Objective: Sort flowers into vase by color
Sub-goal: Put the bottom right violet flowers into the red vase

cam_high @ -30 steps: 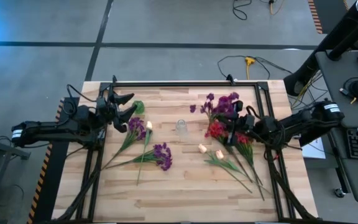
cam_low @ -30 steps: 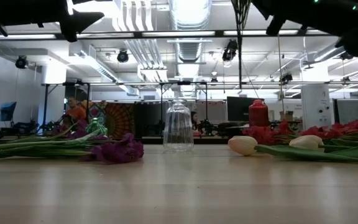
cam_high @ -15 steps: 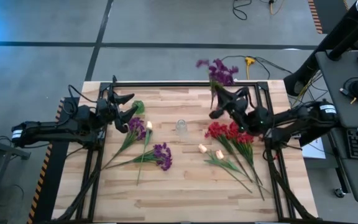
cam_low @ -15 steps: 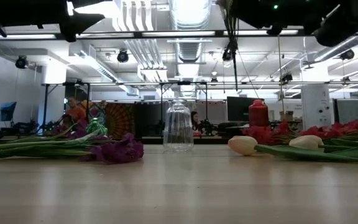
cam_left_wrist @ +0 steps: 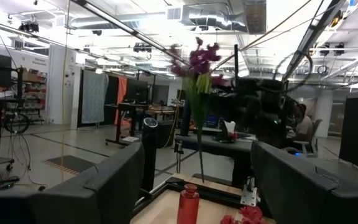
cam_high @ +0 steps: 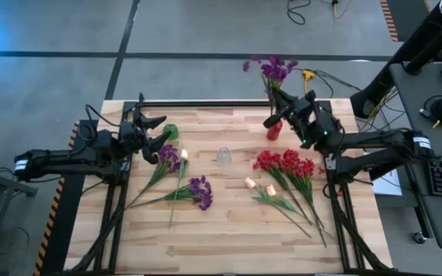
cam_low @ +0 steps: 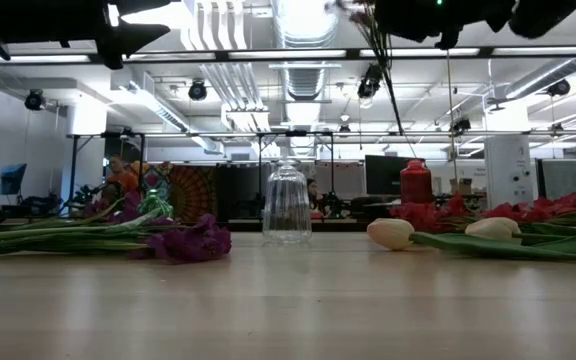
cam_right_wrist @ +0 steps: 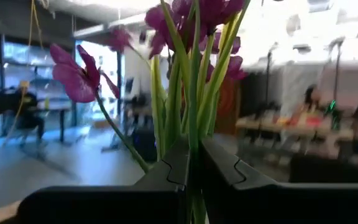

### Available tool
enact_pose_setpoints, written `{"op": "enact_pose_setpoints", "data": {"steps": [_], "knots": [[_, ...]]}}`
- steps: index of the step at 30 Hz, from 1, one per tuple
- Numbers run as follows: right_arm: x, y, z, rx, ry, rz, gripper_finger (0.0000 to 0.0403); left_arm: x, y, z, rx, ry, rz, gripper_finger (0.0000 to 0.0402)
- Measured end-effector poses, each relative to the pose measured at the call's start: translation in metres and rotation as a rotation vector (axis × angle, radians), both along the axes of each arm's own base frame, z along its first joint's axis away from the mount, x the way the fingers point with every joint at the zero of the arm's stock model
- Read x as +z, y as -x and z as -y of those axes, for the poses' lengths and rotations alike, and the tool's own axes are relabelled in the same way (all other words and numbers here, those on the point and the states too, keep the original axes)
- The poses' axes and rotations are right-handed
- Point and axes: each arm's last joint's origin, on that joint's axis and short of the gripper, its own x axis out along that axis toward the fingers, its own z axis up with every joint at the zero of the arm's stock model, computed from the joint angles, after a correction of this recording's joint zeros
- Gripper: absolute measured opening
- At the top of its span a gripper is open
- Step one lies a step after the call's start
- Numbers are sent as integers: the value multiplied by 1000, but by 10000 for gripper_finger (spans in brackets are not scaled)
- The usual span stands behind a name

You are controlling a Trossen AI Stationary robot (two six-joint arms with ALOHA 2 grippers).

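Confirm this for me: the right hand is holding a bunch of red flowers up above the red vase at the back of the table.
Not quite. The right hand holds purple flowers, not red, above the red vase; the right wrist view shows the hand shut on their stems. The red flowers lie on the table.
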Motion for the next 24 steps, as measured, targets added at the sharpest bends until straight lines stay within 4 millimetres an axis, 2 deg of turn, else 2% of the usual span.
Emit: {"op": "enact_pose_setpoints", "data": {"steps": [4, 12, 18, 24], "knots": [[8, 11, 18, 82, -91, -25, 17, 0, 0, 0, 0, -1, -1, 276], [22, 43, 41, 208, -50, 65, 17, 0, 0, 0, 0, 1, -4, 276], [14, 46, 52, 267, -53, 36, 17, -1, 0, 0, 0, 2, -7, 276], [6, 48, 49, 327, -4, 66, 17, -2, -1, 0, -1, 4, -17, 276]]}}
